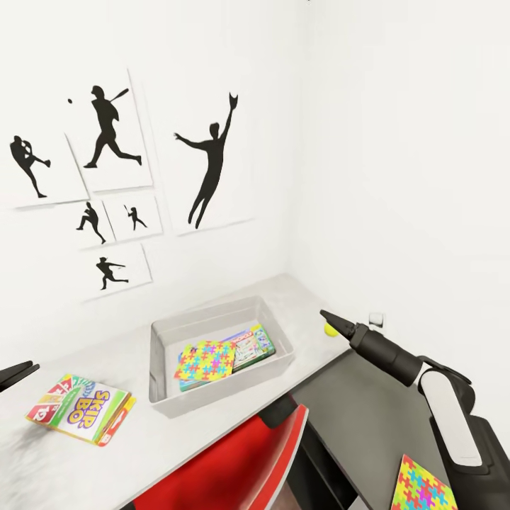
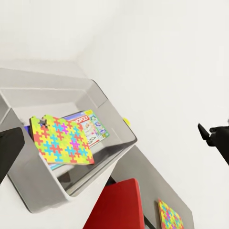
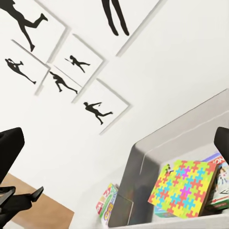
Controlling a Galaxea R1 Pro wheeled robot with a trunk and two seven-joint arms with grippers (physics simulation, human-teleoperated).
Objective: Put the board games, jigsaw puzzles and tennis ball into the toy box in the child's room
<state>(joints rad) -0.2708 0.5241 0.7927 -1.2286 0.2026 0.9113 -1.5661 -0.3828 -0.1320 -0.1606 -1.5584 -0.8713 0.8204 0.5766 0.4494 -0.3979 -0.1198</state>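
At the far left of the head view, the left gripper (image 1: 25,370) shows only its dark finger tips at the picture's edge; whether it is wide or narrow cannot be told, and nothing is seen in it. Just beside it on the table (image 1: 85,464) lies the SKIP BO game (image 1: 79,409), flat and still outside the toy box (image 1: 164,397), likely the nearest item for that hand. Further right, the toy box holds a jigsaw puzzle (image 1: 205,360) resting on board games (image 1: 253,346), stacked so they fit within the sloping walls. Near the table's far corner sits the tennis ball (image 1: 330,329), just beside the tip of the right gripper (image 1: 330,318), whose fingers appear spread wide open and empty. A second jigsaw puzzle (image 1: 423,487) lies low down beside the right arm, on the grey part of the table top and well apart from the box.
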